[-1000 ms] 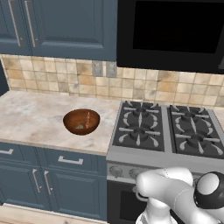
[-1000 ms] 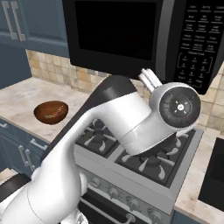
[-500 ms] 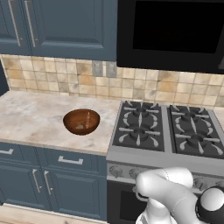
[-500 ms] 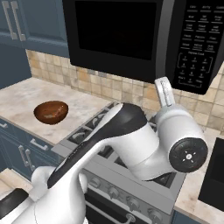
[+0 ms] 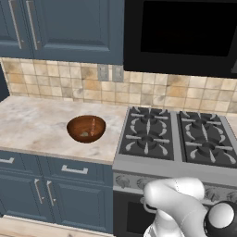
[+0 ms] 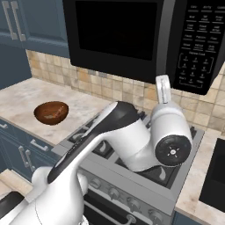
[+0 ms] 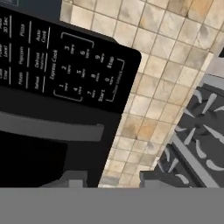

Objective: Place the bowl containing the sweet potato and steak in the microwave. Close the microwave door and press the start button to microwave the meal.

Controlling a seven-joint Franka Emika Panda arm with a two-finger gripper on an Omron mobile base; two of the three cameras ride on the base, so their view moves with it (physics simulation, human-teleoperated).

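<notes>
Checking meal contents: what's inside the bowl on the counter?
The bowl sits on the counter left of the stove. A small pale patch shows at its bottom; a thin reddish piece shows at its right side.

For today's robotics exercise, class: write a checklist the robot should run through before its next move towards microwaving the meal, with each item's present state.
1. Bowl upright on the counter, away from the stove: ok.
2. Sweet potato and steak inside the bowl: cannot tell, contents too small.
3. Microwave door open for loading: not ok, it looks closed.
4. Door handle in the hand view: ok.
5. Fingers free of any object: ok.
6. Keypad readable: ok.
</notes>
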